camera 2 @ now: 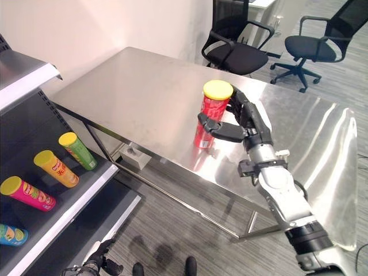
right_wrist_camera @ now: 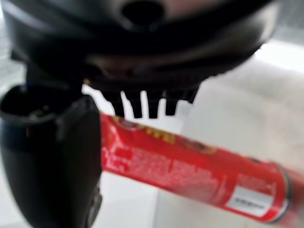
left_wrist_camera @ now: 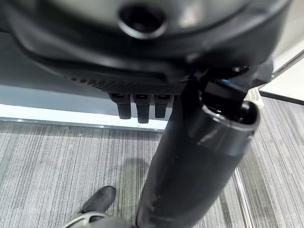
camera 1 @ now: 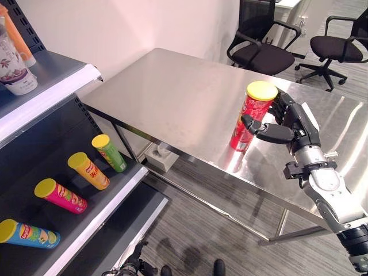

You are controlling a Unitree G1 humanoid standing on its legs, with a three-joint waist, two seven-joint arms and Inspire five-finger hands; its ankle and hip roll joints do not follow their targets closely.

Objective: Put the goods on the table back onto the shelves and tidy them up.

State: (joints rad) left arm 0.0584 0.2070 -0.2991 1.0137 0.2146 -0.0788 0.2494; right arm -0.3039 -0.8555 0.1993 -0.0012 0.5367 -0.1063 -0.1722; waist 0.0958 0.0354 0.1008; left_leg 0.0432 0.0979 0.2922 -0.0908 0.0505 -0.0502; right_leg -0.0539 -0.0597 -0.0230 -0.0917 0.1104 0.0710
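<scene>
A red tube can (camera 1: 250, 118) with a yellow lid stands upright on the steel table (camera 1: 172, 98), near its front edge. My right hand (camera 1: 294, 123) is at the can's right side. Its thumb (camera 2: 218, 130) reaches across the can's front and its fingers (camera 2: 240, 107) stand behind it near the lid. In the right wrist view the can (right_wrist_camera: 190, 166) lies between thumb and straight fingers, so the hand is open around it. My left hand (camera 2: 99, 260) hangs low by the floor, fingers relaxed.
On the left is a dark shelf unit (camera 1: 106, 210). On its lower shelf stand a green can (camera 1: 109, 153), an orange can (camera 1: 88, 171), a pink can (camera 1: 61, 196) and a blue can (camera 1: 29, 234). A printed bottle (camera 1: 14, 66) stands on the upper shelf. Black office chairs (camera 1: 261, 40) are behind the table.
</scene>
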